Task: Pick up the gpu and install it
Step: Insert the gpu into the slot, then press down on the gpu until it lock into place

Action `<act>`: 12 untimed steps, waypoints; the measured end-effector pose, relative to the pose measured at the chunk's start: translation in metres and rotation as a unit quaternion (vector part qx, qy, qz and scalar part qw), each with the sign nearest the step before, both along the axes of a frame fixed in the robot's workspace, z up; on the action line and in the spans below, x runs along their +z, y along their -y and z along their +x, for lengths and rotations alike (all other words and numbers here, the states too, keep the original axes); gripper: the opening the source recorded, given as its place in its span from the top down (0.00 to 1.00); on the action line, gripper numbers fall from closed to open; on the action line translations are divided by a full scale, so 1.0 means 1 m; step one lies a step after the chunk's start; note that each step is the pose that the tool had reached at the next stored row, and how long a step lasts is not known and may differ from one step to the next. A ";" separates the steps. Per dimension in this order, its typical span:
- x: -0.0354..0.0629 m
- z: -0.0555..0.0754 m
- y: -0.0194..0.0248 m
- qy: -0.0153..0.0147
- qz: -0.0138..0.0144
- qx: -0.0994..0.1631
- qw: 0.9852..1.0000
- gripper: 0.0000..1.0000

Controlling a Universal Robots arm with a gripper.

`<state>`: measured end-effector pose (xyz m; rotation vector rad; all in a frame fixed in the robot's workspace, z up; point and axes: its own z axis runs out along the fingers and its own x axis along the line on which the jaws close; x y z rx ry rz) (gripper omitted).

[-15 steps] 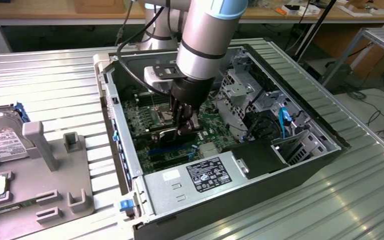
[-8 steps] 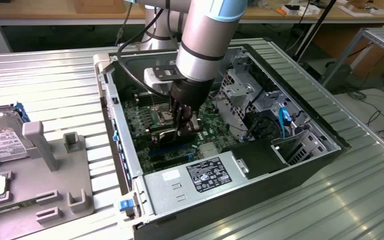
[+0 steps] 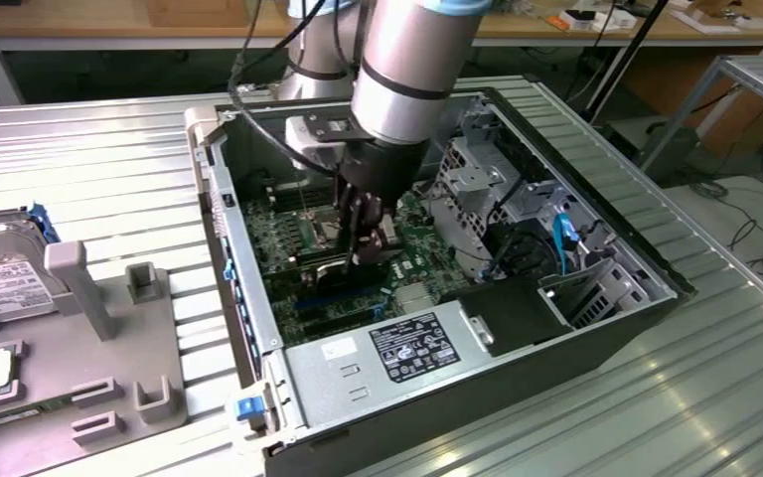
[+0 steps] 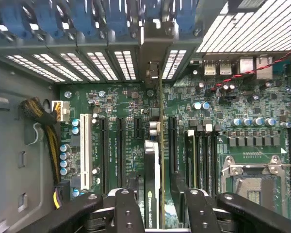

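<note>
I see gripper (image 4: 159, 204) inside the case (image 3: 528, 373) | jaws open around gpu (image 4: 153, 160) | card edge-on at motherboard (image 4: 121, 99) slots

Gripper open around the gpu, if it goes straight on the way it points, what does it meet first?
The open fingers either side of the gpu would touch first, probably landing on the motherboard among its black expansion slots; which slot, and how near, I cannot tell.

The arm (image 3: 401, 70) reaches steeply down, its wrist near vertical and the gripper (image 3: 362, 234) pointing straight down. Its two black fingers (image 4: 126, 208) are open, with the gpu (image 4: 153, 165) edge-on between them.
</note>
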<state>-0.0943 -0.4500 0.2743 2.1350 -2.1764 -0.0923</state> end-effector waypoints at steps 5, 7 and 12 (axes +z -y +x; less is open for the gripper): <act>0.0196 0.000 0.0000 0.000 0.001 0.000 1.000 0.80; 0.0198 0.000 0.0000 0.000 0.001 0.000 1.000 0.89; 0.0210 0.000 0.0000 0.000 0.001 0.000 1.000 0.89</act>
